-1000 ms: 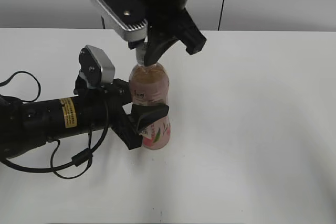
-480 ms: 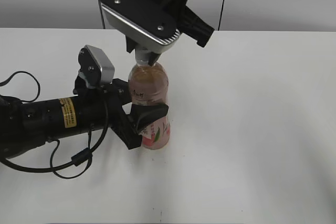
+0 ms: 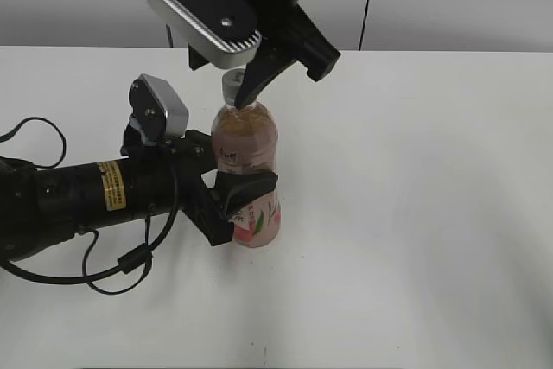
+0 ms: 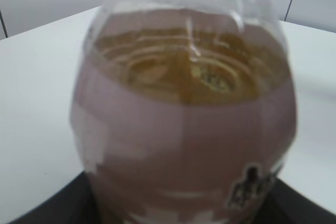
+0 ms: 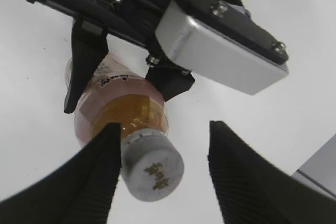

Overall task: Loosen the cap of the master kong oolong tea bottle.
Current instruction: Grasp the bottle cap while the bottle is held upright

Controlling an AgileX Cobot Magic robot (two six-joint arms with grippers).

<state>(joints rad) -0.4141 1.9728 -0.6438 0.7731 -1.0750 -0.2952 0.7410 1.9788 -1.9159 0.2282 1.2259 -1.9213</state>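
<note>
Left claw (image 3: 226, 200) clamped sideways; right claw (image 5: 163, 174) spread wide overhead.

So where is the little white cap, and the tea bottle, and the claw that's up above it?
cap (image 5: 152, 169): right wrist view, on its flat printed top.
tea bottle (image 3: 246, 149): exterior view, on its upper body, above the left gripper's clamp.
right gripper (image 5: 164, 177): right wrist view, midway between its two open black fingers.

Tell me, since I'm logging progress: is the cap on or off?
On: the cap sits atop the bottle, between the open right pincer's fingers.
</note>
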